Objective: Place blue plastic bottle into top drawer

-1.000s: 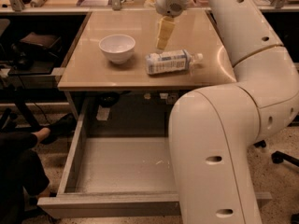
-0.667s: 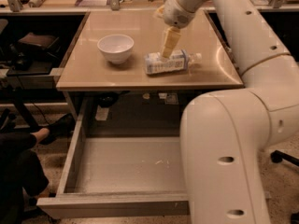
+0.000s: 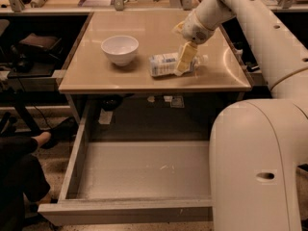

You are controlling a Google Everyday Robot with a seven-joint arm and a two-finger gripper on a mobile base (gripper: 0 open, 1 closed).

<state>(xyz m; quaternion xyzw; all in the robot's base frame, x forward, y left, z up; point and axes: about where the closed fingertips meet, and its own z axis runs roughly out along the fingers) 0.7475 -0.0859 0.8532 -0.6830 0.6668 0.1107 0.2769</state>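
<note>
The blue plastic bottle [image 3: 163, 64] lies on its side on the tan tabletop [image 3: 144, 28], cap pointing right. My gripper [image 3: 185, 60] hangs from the white arm and is down at the bottle's right half, right against it and covering part of it. The top drawer [image 3: 139, 170] is pulled out below the table's front edge. Its scuffed grey bottom holds only a few small things at the back. My own white arm hides the drawer's right part.
A white bowl [image 3: 120, 48] stands on the table left of the bottle. My large white arm [image 3: 255, 167] fills the lower right. A person's leg and shoe [image 3: 29, 150] are at the lower left beside the drawer. Shelves with clutter [image 3: 29, 47] stand at the left.
My gripper has come down from above the table onto the bottle's right half. The bottle and the bowl have stayed where they were.
</note>
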